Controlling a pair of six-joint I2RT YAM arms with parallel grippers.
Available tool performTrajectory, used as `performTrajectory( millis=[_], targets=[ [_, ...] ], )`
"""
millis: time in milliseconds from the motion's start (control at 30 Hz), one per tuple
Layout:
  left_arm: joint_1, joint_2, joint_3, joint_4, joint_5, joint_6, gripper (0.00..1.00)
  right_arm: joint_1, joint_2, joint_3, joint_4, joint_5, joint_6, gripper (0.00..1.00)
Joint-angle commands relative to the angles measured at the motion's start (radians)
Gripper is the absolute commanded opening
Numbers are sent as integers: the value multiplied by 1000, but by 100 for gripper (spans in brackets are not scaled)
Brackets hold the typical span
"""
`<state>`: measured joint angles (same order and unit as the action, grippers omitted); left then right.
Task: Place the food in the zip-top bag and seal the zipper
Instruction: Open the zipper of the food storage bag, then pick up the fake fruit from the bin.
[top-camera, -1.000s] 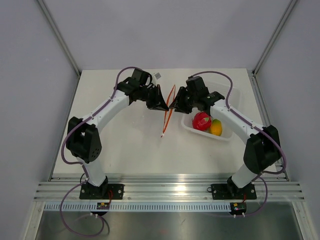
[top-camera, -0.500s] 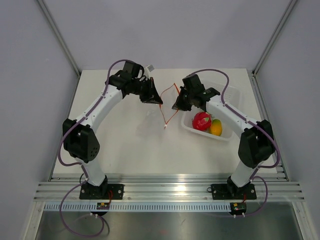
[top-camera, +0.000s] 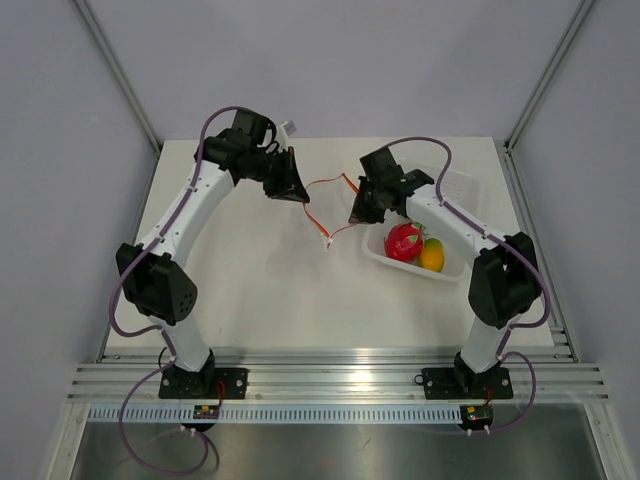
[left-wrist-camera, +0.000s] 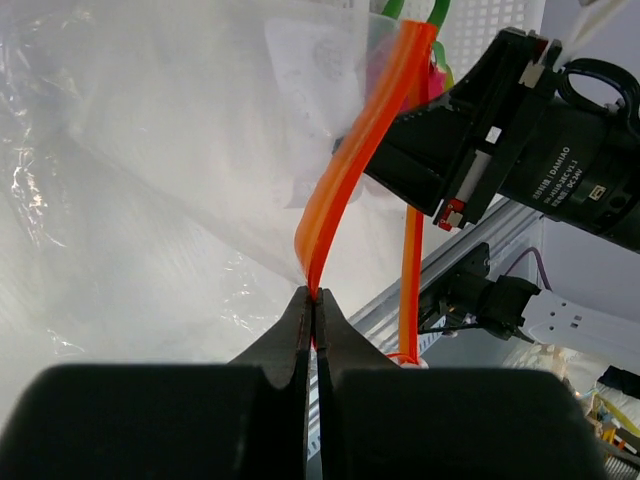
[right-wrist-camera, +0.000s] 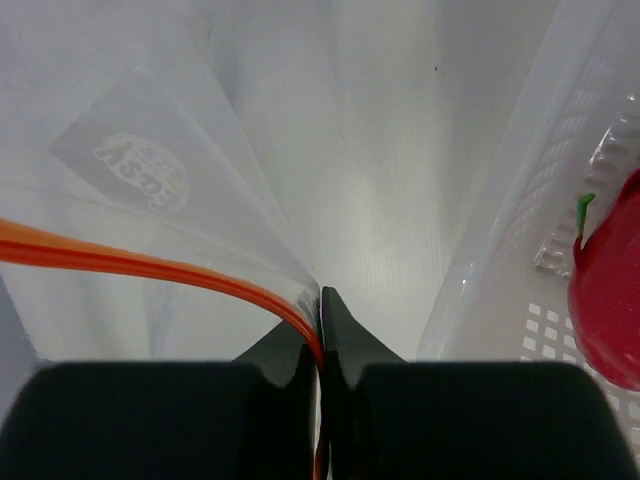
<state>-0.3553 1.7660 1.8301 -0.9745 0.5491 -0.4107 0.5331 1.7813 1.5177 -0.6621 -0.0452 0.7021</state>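
The left gripper (left-wrist-camera: 312, 300) is seen fully closed, with one lip of the zipper (left-wrist-camera: 350, 170) pinched between its fingertips. The right gripper (right-wrist-camera: 320, 300) is likewise closed, and the opposite lip of the zipper is clamped between its jaws. Between the two sets of jaws the zip-top bag (left-wrist-camera: 150, 170) is held up, its mouth drawn apart. Just to the right of the right jaws, the pink-red fruit (right-wrist-camera: 612, 300) and the yellow-orange fruit (top-camera: 432, 256) are seen lying in the clear tray (top-camera: 462, 188), outside the bag.
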Motion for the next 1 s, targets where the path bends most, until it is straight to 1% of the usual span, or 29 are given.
performTrajectory(
  millis=[0,33,67,100,133,200,233,400,433,467,500,533,600,700,833,967],
  targets=[
    [-37,-34,30,51,-43,6,0,8,-11,53,-36,36,-39,12],
    [-48,-31,40,51,-61,10,0,8,-19,53,-37,39,-36,20],
    [-74,-27,52,48,-83,16,0,8,-29,52,-39,39,-36,30],
    [-88,-16,75,31,-145,27,0,8,-40,52,-45,39,-38,37],
    [-102,-10,89,19,-176,33,0,8,-51,45,-42,68,-36,49],
    [-142,7,109,-6,-242,50,0,8,-109,1,-12,70,-35,55],
    [-151,9,116,-10,-253,53,0,8,-132,-16,14,74,-35,60],
    [-172,12,113,-13,-279,56,0,8,-233,-56,4,93,-33,65],
    [-174,13,112,-15,-294,59,0,8,-278,-76,2,140,-29,68],
    [-174,13,112,-18,-301,61,0,7,-308,-99,37,166,-23,69],
    [-174,13,109,-21,-308,62,0,8,-375,-161,65,241,-18,70],
    [-175,16,109,-23,-313,64,0,7,-408,-191,85,281,-9,73],
    [-174,18,109,-24,-324,66,0,-2,-463,-235,104,370,-6,74],
    [-175,26,113,-20,-334,61,0,-30,-470,-243,68,429,0,75],
    [-178,41,142,-24,-344,56,0,-71,-448,-249,32,433,19,77],
    [-183,55,172,-26,-359,53,0,-97,-453,-274,50,407,17,78]
  ],
)
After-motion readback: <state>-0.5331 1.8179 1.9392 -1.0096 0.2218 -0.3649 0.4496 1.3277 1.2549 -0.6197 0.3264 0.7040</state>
